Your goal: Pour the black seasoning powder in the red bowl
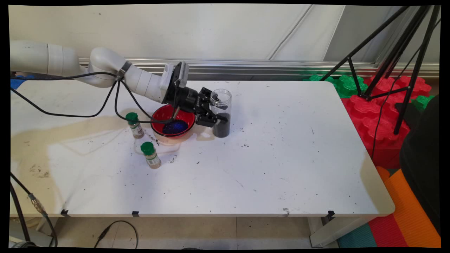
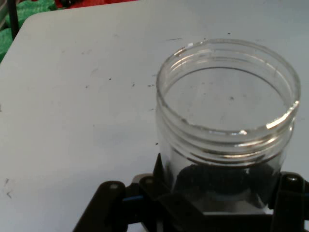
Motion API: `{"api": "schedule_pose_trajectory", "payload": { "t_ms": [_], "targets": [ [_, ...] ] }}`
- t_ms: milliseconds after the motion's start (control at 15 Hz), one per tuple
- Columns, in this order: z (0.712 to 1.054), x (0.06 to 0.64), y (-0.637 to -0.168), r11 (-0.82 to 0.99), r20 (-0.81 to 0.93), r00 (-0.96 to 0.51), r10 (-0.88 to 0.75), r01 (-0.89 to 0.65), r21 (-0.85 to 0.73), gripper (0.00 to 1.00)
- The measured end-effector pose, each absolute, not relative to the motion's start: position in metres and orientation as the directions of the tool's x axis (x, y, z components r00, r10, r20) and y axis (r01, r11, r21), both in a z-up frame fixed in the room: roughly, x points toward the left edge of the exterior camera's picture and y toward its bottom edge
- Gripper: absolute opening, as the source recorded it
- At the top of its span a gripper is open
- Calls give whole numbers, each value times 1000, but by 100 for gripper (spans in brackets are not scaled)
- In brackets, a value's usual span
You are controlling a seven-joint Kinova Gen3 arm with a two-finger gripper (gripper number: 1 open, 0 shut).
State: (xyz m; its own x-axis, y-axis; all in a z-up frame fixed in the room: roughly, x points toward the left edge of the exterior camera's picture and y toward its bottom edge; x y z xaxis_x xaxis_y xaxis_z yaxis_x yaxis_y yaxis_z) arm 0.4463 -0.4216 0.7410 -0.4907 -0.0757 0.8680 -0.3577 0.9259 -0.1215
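Standing upright on the table (image 1: 267, 147), a clear jar (image 1: 221, 112) holds dark grains in its lower part. Beside it a red bowl (image 1: 173, 121) contains something dark blue, with two green-capped spice bottles (image 1: 135, 125) (image 1: 150, 154) near it. The tool (image 1: 215, 117) is clamped on the jar's lower body. Wide bare table lies to the right.

In the hand view the jar (image 2: 227, 121) is lidless, its mouth open, the tool's fingers (image 2: 159, 181) against its sides; the table's far corner shows at upper left.
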Motion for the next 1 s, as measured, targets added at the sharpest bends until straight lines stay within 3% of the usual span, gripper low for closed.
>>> {"api": "schedule_pose_trajectory", "payload": {
  "t_ms": [400, 1000],
  "targets": [
    [745, 450, -417, 929, 872, -485, -74, -352, -116, 0],
    [787, 460, -419, 905, 900, -431, -63, -405, -131, 0]
  ]
}}
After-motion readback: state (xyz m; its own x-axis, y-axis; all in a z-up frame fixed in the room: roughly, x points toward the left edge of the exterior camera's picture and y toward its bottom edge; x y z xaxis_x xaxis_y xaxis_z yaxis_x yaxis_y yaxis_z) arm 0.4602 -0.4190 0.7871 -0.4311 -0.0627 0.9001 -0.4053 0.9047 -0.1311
